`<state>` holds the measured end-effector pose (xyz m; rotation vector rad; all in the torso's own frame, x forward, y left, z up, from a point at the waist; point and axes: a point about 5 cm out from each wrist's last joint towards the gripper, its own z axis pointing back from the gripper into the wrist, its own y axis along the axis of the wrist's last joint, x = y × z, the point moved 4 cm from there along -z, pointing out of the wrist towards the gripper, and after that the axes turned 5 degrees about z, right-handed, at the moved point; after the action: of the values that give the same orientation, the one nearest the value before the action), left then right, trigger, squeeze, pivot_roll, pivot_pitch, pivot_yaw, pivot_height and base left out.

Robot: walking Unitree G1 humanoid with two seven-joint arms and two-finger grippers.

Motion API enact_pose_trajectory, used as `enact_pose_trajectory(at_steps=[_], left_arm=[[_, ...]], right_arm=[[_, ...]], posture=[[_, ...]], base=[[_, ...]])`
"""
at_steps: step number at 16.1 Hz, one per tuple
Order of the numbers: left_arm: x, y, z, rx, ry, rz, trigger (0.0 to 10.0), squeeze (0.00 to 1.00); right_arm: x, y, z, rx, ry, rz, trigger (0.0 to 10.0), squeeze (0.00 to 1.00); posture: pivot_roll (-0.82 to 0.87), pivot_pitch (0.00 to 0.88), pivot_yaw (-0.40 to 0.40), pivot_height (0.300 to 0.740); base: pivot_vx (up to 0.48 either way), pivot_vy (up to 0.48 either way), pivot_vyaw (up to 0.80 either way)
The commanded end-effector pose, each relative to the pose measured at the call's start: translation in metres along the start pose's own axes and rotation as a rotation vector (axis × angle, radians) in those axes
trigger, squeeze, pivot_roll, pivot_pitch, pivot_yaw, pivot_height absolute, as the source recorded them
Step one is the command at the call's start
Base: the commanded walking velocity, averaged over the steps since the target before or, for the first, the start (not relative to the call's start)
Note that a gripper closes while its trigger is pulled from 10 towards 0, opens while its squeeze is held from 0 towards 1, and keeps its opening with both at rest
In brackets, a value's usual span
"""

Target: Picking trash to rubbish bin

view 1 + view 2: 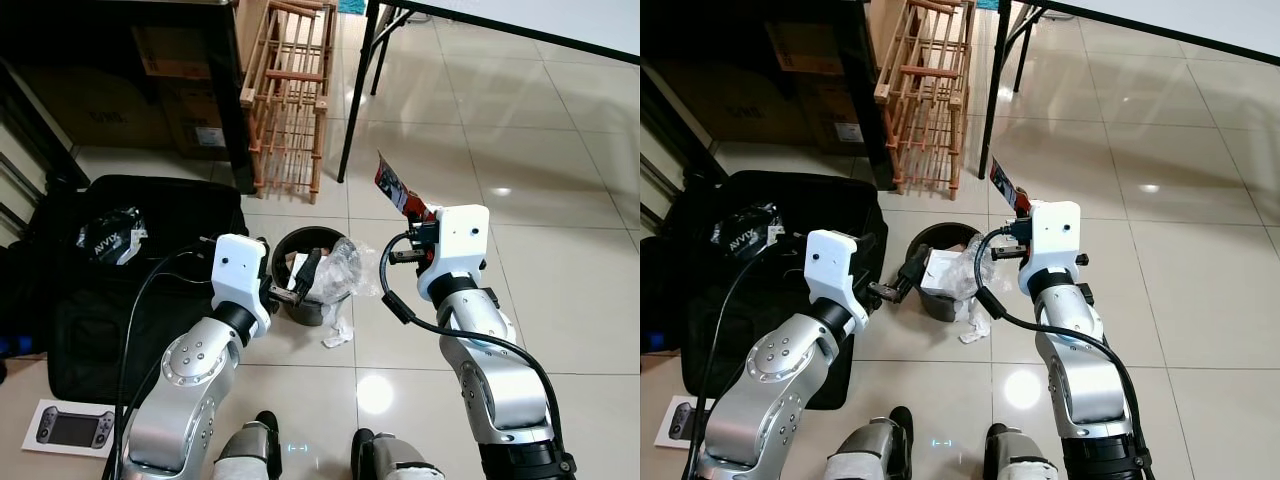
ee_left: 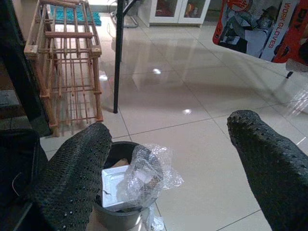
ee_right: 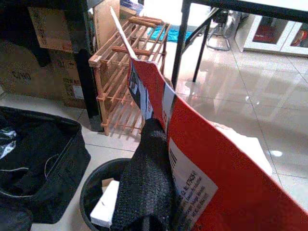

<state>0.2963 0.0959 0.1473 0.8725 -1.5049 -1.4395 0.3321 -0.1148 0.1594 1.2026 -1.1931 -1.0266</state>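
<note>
The right gripper (image 1: 412,213) holds a red glove package (image 3: 192,144) pinched flat between its closed fingers (image 3: 149,178), raised just beside and above the black rubbish bin (image 1: 296,305) on the tiled floor (image 1: 560,200). The bin already carries a white box (image 2: 115,185) and a crumpled clear plastic wrap (image 2: 149,171) that spills over its rim. The left gripper (image 1: 303,281) hovers at the bin's near rim, its fingers (image 2: 77,178) spread wide and empty. The step in hand appears to be the carry to the bin, with the drop not yet made. The next move likely calls for swinging the package leftward over the bin's mouth, then parting the fingers so the card falls inside rather than catching on the plastic wrap. A black bag (image 1: 130,270) lies beside the bin.
</note>
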Motion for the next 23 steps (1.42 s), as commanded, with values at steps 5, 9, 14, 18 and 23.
enact_pose_trajectory(at_steps=[5, 9, 14, 18, 23], left_arm=[[0.0019, -0.0020, 0.0005, -0.009, -0.016, 0.003, 10.0, 0.00], [0.0021, -0.0027, -0.0012, -0.011, -0.017, 0.001, 10.0, 0.00], [0.0006, -0.0041, -0.0027, -0.012, -0.008, -0.001, 10.0, 0.00], [0.0001, -0.0041, -0.0032, -0.010, -0.004, -0.002, 10.0, 0.00], [0.0003, -0.0075, -0.0043, -0.023, 0.001, 0.001, 10.0, 0.00]], right_arm=[[0.0014, -0.0040, 0.0026, -0.015, -0.011, -0.008, 10.0, 0.00], [0.0026, -0.0038, 0.0020, -0.013, -0.012, -0.006, 10.0, 0.00], [0.0033, -0.0020, -0.0006, -0.007, 0.000, 0.009, 10.0, 0.00], [0.0039, 0.0010, -0.0029, 0.003, 0.000, 0.017, 10.0, 0.00], [0.0041, -0.0002, -0.0030, -0.002, 0.003, 0.018, 10.0, 0.00]], posture=[[0.07, 0.255, -0.044, 0.740], [0.07, 0.254, -0.048, 0.740], [0.07, 0.246, -0.059, 0.740], [0.07, 0.244, -0.060, 0.740], [0.07, 0.239, -0.064, 0.740]], base=[[0.104, 0.000, 0.00], [0.386, 0.000, 0.00], [0.439, 0.000, 0.00], [0.454, 0.000, 0.00], [0.122, 0.000, 0.00]])
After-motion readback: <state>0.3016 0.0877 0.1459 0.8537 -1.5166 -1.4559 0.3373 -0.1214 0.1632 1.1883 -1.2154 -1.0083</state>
